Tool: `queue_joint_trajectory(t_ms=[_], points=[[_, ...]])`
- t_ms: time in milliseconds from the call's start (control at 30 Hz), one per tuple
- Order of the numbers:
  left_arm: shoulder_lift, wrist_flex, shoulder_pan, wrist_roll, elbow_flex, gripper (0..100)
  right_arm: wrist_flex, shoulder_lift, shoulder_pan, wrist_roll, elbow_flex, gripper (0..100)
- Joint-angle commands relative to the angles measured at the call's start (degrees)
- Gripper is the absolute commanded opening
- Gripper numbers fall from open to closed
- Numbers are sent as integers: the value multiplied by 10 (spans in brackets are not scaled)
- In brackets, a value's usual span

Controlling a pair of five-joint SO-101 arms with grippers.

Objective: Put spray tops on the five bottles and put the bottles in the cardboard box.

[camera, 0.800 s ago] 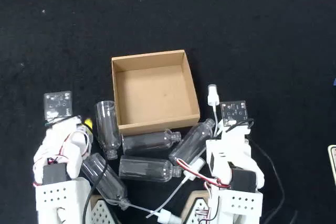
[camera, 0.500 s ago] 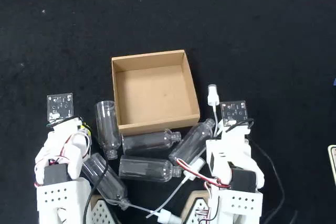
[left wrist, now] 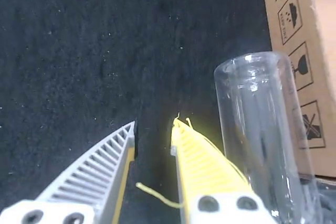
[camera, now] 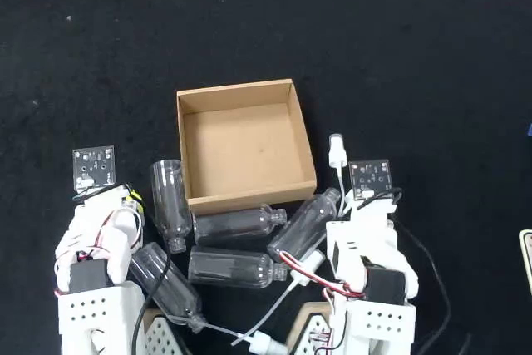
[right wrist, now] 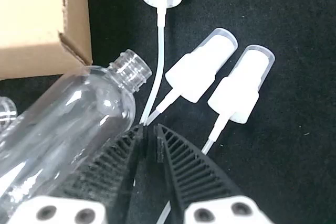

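The open cardboard box (camera: 245,143) stands mid-table with nothing in it. Several clear capless bottles lie along its near side, among them one (camera: 169,201) at its left corner and one (camera: 303,224) at its right corner. My left gripper (left wrist: 154,127) hovers over bare cloth just beside that left bottle (left wrist: 262,129), open a little, with nothing between its fingers. My right gripper (right wrist: 148,129) is shut, with its tips at the tube ends of the white spray tops (right wrist: 202,69), next to the right bottle's neck (right wrist: 128,66).
A long-tubed spray top (camera: 336,151) lies right of the box. Two more tops (camera: 309,263) (camera: 268,344) lie between the arm bases among cables. The black cloth behind and beside the box is free.
The left arm has shifted very slightly beside the left bottle. The right arm and the bottles have not moved.
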Motion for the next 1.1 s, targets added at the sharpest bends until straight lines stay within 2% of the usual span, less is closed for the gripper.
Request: queue_joint_trajectory(t_ms=[0,100,333,533,733,967,1067], points=[[-6,-11,-5,2,-10,105,5,-20,6,4,-1,11],[-6,11,-5,2,-23,106,5,-20,6,4,-1,11],[-6,129,-5,2,-104,106,5,-20,6,4,-1,11],[-5,139,-5,2,-111,112,5,-20,1,4,-1,11],[-5,139,-6,4,-111,291,5,-20,-5,4,-1,11],[-5,139,-5,3,-112,299,5,-20,-6,4,-1,11],[-5,140,-5,3,-123,299,-30,-24,-6,8,-2,11]])
